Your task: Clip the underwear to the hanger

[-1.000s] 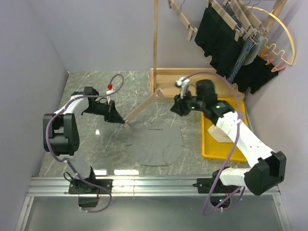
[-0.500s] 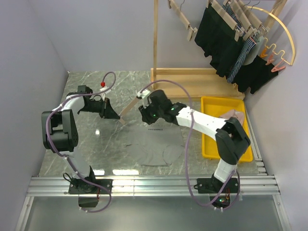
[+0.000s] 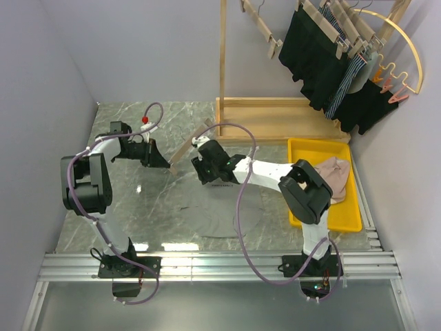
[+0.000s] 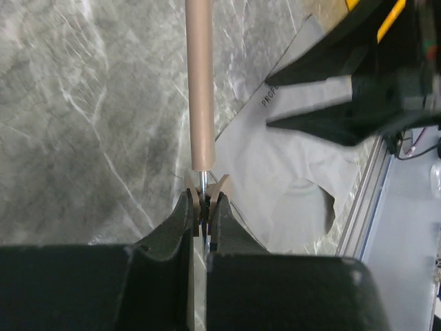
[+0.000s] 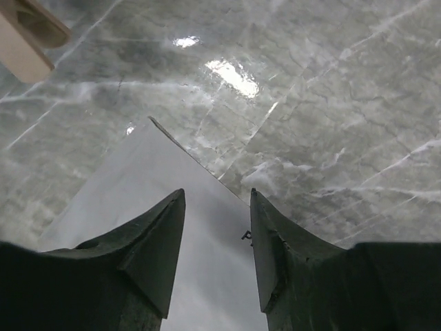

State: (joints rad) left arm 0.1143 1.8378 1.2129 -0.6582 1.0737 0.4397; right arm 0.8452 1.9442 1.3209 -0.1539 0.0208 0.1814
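Underwear (image 3: 213, 215), soft grey fabric, lies flat; left jaws clamp wooden hanger (image 3: 186, 148), right jaws apart.

**Q:** How does the underwear lie?

**A:** The light grey underwear (image 3: 210, 215) is spread flat on the marble table (image 3: 124, 207). Its waistband, printed with small dark lettering, faces the far side, and its leg openings face the near edge.

**Q:** And the hanger?

**A:** The hanger (image 3: 187, 146), a straight bar of pale wood, runs diagonally just beyond the waistband's left corner. The wooden clip at its nearer end is pinched in the left gripper (image 4: 202, 207).
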